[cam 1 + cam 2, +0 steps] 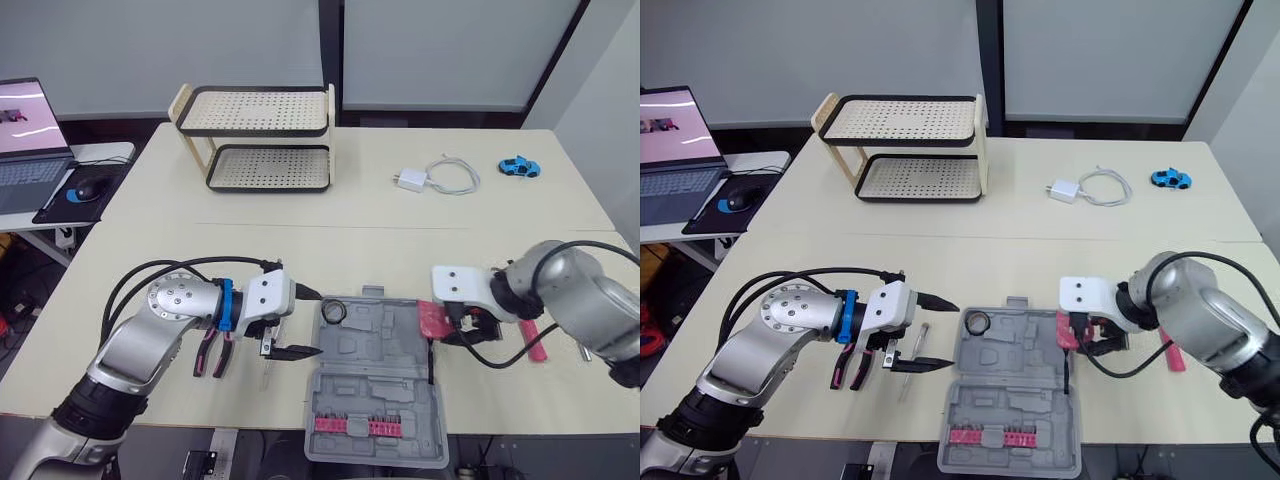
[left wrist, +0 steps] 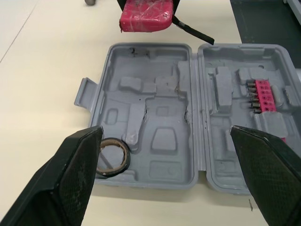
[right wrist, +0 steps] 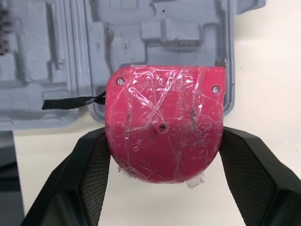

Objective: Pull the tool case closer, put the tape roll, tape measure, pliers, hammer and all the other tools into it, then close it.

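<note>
The grey tool case [image 1: 375,350] lies open at the table's front edge, with a black tape roll [image 1: 333,311] in its far left corner and a pink bit holder [image 1: 358,425] in the near half. My left gripper [image 1: 315,323] is open just left of the case, nothing between its fingers [image 2: 80,179]. Under that arm lie the pliers [image 1: 215,352] and a thin screwdriver [image 1: 268,368]. My right gripper [image 1: 462,325] is shut on the red tape measure [image 3: 163,126], held at the case's right edge. A pink-handled hammer [image 1: 533,340] is partly hidden behind the right arm.
A two-tier perforated rack [image 1: 260,140] stands at the back left. A white charger with its cable [image 1: 435,178] and a blue toy car [image 1: 519,167] lie at the back right. A laptop [image 1: 25,140] and mouse [image 1: 85,188] sit on a side table to the left.
</note>
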`<state>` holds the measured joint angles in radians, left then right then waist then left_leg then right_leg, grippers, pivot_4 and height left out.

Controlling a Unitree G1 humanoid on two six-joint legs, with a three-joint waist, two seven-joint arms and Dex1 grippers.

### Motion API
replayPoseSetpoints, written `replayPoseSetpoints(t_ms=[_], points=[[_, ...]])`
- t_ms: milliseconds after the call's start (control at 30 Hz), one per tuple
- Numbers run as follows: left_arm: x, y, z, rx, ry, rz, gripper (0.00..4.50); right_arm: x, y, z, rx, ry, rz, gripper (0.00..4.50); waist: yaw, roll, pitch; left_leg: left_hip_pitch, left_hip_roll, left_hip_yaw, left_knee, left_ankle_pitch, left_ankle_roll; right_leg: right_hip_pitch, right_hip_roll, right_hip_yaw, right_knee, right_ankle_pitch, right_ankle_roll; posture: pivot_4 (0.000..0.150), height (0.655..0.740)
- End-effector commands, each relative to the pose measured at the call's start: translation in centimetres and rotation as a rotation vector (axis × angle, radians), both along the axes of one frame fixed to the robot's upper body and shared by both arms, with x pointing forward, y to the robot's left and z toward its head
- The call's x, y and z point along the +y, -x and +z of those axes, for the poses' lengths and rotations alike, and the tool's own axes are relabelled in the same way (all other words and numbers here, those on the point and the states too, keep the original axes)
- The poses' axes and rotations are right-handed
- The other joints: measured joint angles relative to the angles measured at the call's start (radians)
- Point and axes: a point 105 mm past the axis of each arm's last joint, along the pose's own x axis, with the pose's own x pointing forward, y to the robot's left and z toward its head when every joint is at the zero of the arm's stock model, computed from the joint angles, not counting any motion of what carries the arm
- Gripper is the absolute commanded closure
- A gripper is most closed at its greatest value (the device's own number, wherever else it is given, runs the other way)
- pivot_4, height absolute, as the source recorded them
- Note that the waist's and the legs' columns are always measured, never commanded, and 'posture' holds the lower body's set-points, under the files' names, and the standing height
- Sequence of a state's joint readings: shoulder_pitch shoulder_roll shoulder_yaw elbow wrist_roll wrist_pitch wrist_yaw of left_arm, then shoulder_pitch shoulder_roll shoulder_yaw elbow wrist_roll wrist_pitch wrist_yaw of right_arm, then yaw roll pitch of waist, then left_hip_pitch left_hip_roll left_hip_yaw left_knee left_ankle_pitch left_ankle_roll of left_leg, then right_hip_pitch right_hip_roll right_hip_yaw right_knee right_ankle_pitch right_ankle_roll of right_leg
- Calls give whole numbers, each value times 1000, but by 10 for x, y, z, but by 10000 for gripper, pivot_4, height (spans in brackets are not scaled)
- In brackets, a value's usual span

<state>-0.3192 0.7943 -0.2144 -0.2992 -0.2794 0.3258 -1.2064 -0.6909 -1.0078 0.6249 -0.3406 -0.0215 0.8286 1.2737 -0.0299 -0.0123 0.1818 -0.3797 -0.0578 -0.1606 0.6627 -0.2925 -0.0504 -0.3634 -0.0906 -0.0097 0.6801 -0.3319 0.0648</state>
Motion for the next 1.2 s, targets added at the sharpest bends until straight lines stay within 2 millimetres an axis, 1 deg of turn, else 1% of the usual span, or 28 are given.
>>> replayPoseSetpoints(t_ms=[33,133,233,433,700,1200], points=[[-4,0,3,-27,-13,0,0,7,-9,-1,-10,33,45,13118,-1,0,0,-3,0,0,0,0,0,-3,0,1,1,0,0,1500,7318],[-4,-1,3,-35,-29,11,0,14,-15,-9,-3,60,71,13118,-1,0,0,-4,0,0,0,0,-1,-6,0,1,1,0,0,1500,7318],[-5,-2,3,-40,-37,16,0,21,-17,-12,-2,68,91,13118,-1,0,0,-5,0,0,0,1,-1,-7,0,1,2,0,0,1500,7318],[-9,-3,2,-51,-50,16,0,29,-25,-17,-16,78,87,13118,-1,0,0,-5,0,0,1,1,-2,-7,0,1,2,0,0,1500,7318],[-13,-3,1,-49,-43,11,0,29,-34,-25,-29,94,61,13118,-2,0,0,-5,-1,0,1,1,-2,-7,0,1,3,1,0,1500,7318],[-14,-1,-1,-44,-46,2,0,38,-36,-30,-37,83,58,13118,-3,1,0,-5,0,0,2,2,-4,-7,0,1,4,2,-1,1500,7318]])
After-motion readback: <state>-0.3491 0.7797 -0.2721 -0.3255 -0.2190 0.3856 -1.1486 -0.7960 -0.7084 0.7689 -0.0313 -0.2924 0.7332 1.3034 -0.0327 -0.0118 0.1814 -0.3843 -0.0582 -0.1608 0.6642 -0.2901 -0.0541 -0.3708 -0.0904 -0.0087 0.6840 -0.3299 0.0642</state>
